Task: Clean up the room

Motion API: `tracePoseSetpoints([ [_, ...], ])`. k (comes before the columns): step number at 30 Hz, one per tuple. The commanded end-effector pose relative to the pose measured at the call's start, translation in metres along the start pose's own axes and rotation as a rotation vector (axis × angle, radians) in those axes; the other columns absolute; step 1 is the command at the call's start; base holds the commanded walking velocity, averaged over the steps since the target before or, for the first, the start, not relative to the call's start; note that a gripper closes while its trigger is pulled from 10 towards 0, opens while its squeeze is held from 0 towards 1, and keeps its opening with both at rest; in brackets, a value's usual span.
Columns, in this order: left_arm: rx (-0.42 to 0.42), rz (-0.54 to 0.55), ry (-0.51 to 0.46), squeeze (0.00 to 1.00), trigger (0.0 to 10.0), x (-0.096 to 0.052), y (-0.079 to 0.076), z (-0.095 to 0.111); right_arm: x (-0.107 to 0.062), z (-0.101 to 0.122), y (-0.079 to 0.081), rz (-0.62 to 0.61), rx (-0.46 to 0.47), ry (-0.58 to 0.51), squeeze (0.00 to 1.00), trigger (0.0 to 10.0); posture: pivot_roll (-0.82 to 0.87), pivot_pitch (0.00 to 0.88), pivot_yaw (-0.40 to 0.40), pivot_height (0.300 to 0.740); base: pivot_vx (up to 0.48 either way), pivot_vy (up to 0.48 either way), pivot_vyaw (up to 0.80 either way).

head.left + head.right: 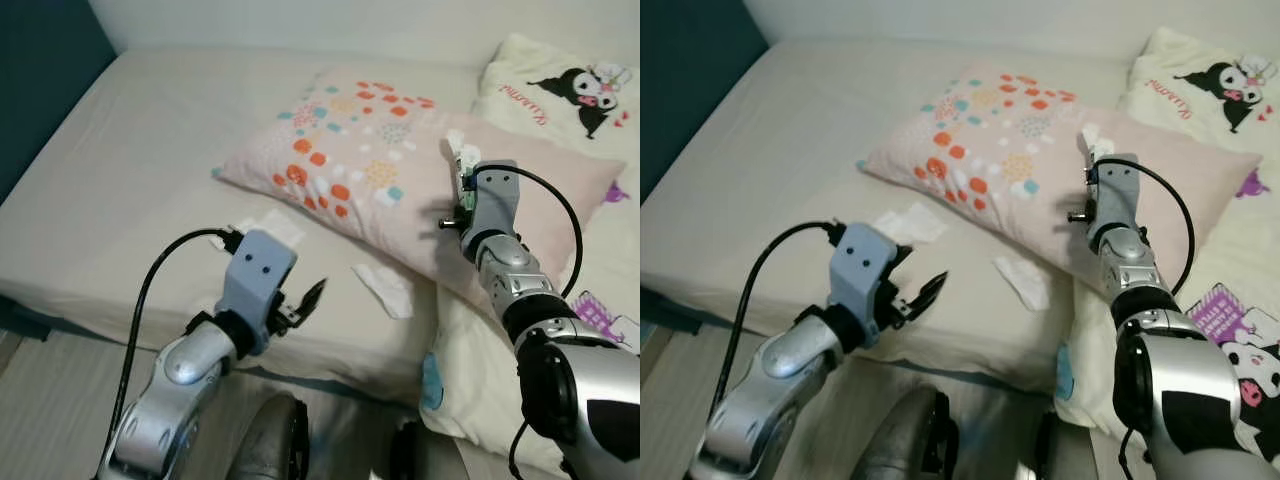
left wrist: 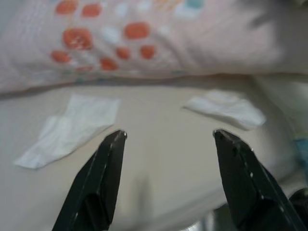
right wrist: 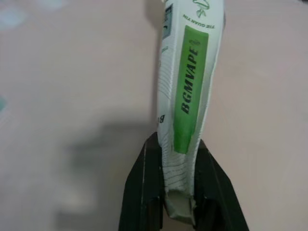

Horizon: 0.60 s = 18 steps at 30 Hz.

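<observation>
Packet (image 3: 185, 96), white with green "BGMVAPE" stripe, pinched by right jaws; left jaws spread.

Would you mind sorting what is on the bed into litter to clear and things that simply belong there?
To clear:
flat tissue
crumpled tissue
green-and-white packet, held by right gripper

Belongs there:
dotted pillow
cartoon blanket
bed sheet

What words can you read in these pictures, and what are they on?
"BGMVAPE": on the green stripe of the white packet pinched in the right gripper.
Small print at the packet's top: "TIE GUAN YIN".
Pink writing on the cartoon blanket: too small to read.
Print on the purple cartoon patch: too small to read.
</observation>
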<state>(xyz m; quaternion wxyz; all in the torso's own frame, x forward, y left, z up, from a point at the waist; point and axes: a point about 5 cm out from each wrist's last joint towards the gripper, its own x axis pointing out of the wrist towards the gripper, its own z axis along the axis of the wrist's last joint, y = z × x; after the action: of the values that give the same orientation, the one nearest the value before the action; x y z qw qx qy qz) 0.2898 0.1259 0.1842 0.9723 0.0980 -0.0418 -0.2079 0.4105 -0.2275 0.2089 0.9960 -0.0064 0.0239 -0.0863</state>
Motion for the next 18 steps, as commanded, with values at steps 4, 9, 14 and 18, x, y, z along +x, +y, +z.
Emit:
tracePoseSetpoints([
  [4,-0.035,0.245,0.169,0.00,10.0,-0.004,0.032,-0.043,-0.005,-0.014,0.035,0.095,-0.005,-0.038,0.00,10.0,0.01,0.153,0.037,0.646,0.000,0.000,0.00],
  [9,-0.010,0.332,0.198,0.00,10.0,-0.003,0.035,-0.053,-0.012,-0.026,0.055,0.163,0.007,-0.063,0.00,10.0,0.00,0.110,0.024,0.646,0.000,0.000,0.00],
  [14,-0.057,0.444,0.180,0.00,10.0,-0.004,0.034,-0.060,-0.029,-0.049,0.073,0.264,0.008,-0.080,0.00,10.0,-0.02,0.082,0.018,0.646,0.000,0.000,0.00],
  [18,-0.111,0.538,0.163,0.00,10.0,-0.003,0.032,-0.068,-0.054,-0.066,0.077,0.280,0.025,-0.111,0.00,10.0,-0.02,0.060,0.015,0.646,0.000,0.000,0.00],
])
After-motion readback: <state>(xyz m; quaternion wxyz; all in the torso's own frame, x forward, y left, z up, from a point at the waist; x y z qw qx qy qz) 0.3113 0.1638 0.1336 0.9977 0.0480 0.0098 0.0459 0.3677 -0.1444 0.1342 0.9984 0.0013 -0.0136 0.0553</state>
